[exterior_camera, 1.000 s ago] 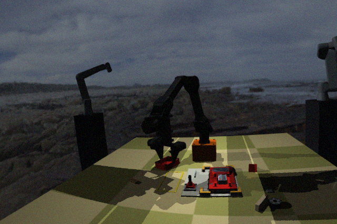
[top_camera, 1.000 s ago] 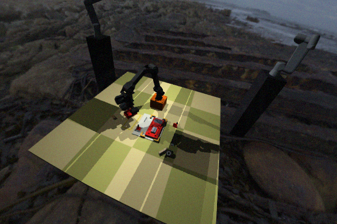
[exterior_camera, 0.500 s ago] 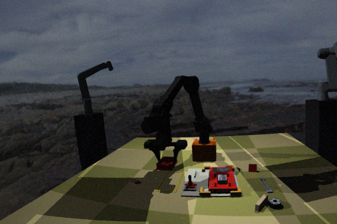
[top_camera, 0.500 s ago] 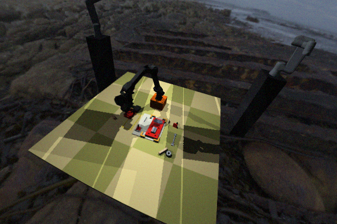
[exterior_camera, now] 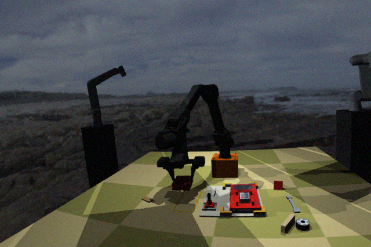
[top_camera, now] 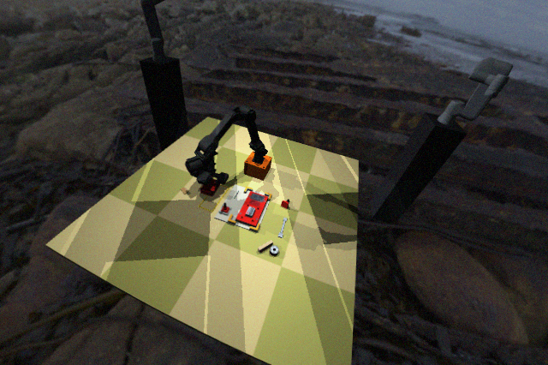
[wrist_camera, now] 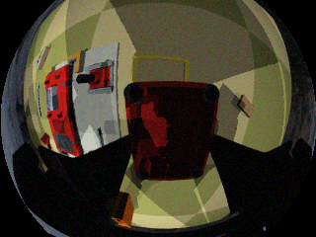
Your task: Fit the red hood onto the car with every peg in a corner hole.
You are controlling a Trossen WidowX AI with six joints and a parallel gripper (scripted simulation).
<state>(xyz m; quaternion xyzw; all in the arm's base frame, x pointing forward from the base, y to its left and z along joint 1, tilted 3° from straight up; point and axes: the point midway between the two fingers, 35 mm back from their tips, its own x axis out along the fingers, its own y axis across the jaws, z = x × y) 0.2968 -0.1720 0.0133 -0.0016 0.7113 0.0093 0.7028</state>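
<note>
Now the red hood [top_camera: 209,188] [exterior_camera: 181,182] [wrist_camera: 172,130] is pinched b/w the fingers of the gripper [top_camera: 213,179] [exterior_camera: 182,178] [wrist_camera: 172,140], held above the table [top_camera: 176,281] [exterior_camera: 119,220] [wrist_camera: 168,25], near the yellow outline [top_camera: 201,208] [exterior_camera: 183,210] [wrist_camera: 160,57]. Chassis [top_camera: 251,219] [exterior_camera: 236,205] [wrist_camera: 61,106] sits apart in its jig [top_camera: 231,219] [exterior_camera: 225,211] [wrist_camera: 77,60], w/ engine block [top_camera: 251,211] [exterior_camera: 244,197] [wrist_camera: 52,98] on deck. Wrench [top_camera: 282,227] [exterior_camera: 293,203] lies beyond, nr. wood block [top_camera: 265,246] [exterior_camera: 287,223] & wheel [top_camera: 274,248] [exterior_camera: 302,224].

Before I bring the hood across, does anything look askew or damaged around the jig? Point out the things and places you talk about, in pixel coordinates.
Nothing stands out. The chassis [top_camera: 255,217] [exterior_camera: 236,204] [wrist_camera: 61,120] sits squarely between the yellow corner stops, engine block [top_camera: 251,211] [exterior_camera: 244,198] [wrist_camera: 52,98] in place. The hood [top_camera: 209,188] [exterior_camera: 181,182] [wrist_camera: 183,133] is held between the fingers, with no visible damage.
</note>
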